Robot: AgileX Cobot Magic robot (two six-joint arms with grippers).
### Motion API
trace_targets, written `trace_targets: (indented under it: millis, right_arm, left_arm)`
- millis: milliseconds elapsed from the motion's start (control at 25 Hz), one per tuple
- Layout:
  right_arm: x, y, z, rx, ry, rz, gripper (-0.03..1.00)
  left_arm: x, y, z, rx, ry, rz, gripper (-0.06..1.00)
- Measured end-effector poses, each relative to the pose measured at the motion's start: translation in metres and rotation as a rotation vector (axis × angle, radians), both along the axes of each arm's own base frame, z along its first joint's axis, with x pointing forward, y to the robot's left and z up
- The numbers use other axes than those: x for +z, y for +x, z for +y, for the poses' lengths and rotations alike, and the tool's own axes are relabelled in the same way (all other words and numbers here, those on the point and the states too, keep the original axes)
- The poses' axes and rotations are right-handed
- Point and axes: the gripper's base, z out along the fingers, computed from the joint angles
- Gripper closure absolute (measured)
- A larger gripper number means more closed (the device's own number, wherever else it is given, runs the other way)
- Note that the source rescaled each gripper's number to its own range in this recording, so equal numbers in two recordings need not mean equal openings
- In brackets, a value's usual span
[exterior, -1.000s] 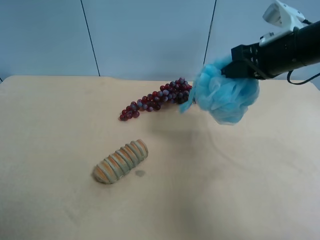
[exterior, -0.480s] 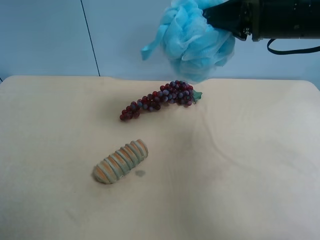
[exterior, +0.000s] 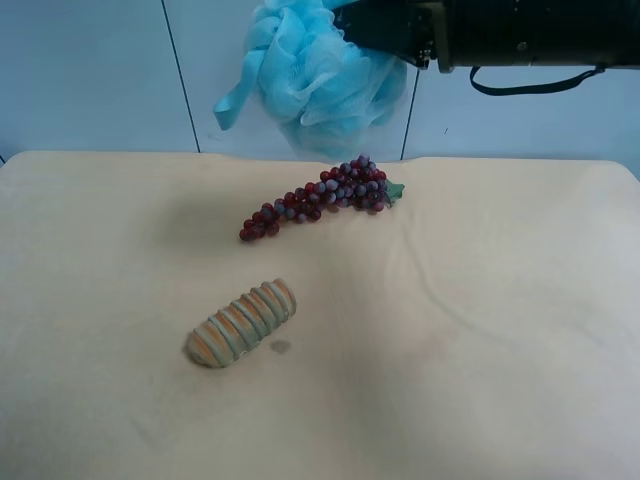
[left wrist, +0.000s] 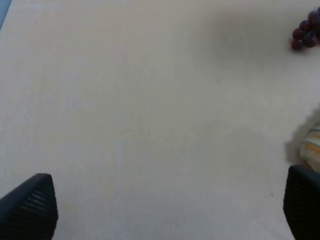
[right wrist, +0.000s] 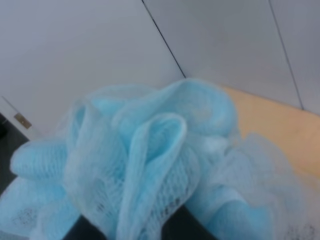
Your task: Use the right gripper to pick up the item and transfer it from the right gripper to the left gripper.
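Pouf (exterior: 315, 85) is up in the air, well clear of the surface (exterior: 480, 330), bunched on the tip of the right tool (exterior: 358, 35). The jaws are buried in the mesh, so I can't see the gap between them, but they are clamped on it, since nothing else holds it up there. In the right wrist view the blue mesh fills nearly everything ahead of the tool.

Grapes (exterior: 320, 195) lie on the surface almost straight below the pouf. The loaf (exterior: 242, 322) lies further off, well apart from the tool. Both are out of play.

So the pick-up looks done. The hand-over does not. The left tool (left wrist: 165, 207) doesn't show in the high view at all. Its own camera looks down at bare surface, with a few grapes and an edge of the loaf off to one side. Its two tips sit far apart at the picture's edges, wide open, with nothing between them.

What's left, as I judge it: bring the two tools together, close the left on the mesh, then let the right release.
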Motion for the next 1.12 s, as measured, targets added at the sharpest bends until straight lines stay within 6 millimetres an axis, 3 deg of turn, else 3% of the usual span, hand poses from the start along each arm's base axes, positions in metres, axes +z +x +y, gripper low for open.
trace_targets:
  millis: [480, 1120]
  right_arm:
    - [-0.021, 0.019, 0.003, -0.037, -0.028, 0.063, 0.95]
    - [-0.023, 0.019, 0.003, -0.035, -0.028, 0.066, 0.96]
  left_arm:
    - [0.0, 0.0, 0.0, 0.0, 0.0, 0.0, -0.01]
    - [0.0, 0.0, 0.0, 0.001, 0.001, -0.001, -0.01]
